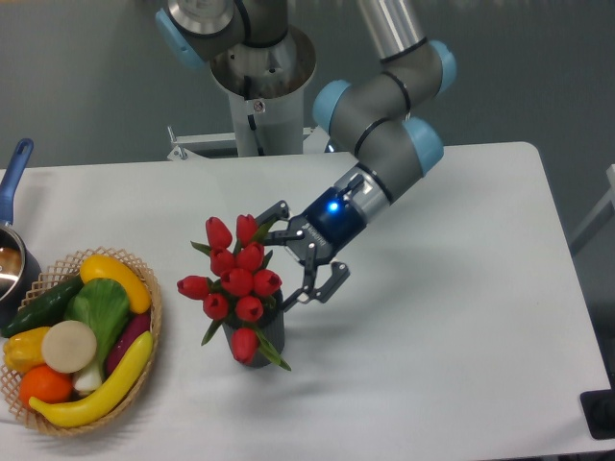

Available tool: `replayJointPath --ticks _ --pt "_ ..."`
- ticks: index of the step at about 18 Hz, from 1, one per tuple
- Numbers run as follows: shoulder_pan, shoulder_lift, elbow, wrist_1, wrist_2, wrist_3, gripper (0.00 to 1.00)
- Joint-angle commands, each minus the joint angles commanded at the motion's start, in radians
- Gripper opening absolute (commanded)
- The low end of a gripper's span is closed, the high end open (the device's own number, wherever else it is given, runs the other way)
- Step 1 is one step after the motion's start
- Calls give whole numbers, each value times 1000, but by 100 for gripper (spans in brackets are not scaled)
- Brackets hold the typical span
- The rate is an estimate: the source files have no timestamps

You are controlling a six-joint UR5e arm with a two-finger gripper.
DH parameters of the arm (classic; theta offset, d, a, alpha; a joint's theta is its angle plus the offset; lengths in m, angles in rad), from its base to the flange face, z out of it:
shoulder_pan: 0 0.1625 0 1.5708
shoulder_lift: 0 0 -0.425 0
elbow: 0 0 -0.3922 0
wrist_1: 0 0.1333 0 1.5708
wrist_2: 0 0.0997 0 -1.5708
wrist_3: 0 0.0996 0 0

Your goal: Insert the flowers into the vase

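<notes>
Near the middle of the frame, slightly left and low, the flowers (237, 279) stand in the vase (258, 340) — a bunch of red closed tulip heads with green leaves fanning out wider than the dark grey cylinder beneath them. One tulip head droops over the vase's front rim, and a leaf points down to the right of it. The vase sits upright on the white worktop (452, 317).

Just to the right of the bunch is the gripper (296, 254), reaching in from the upper right on the grey and light-blue arm (384, 125), with a blue light glowing on its wrist. Its fingers (330, 283) are spread apart and hold nothing; the upper one lies close by the topmost tulips, the lower one hangs just right of the vase mouth.

At the lower left, a woven wicker basket (152, 317) holds colourful toy fruit and vegetables (82, 336) — well apart from the vase. A blue-handled pot (12, 245) shows at the left edge.
</notes>
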Motion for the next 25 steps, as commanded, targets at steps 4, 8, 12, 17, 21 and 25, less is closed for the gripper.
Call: replayJointPath --ticks 4,8,12,17,21,25 --pt "95 163 -8 -3 156 -9 100" --pt "129 220 40 -11 319 -31 100" --pt "138 247 116 -24 541 -31 100" --pt "141 266 233 -236 722 97 100" --pt "158 287 264 -362 807 303 100" --pt "189 298 268 -426 812 423 100"
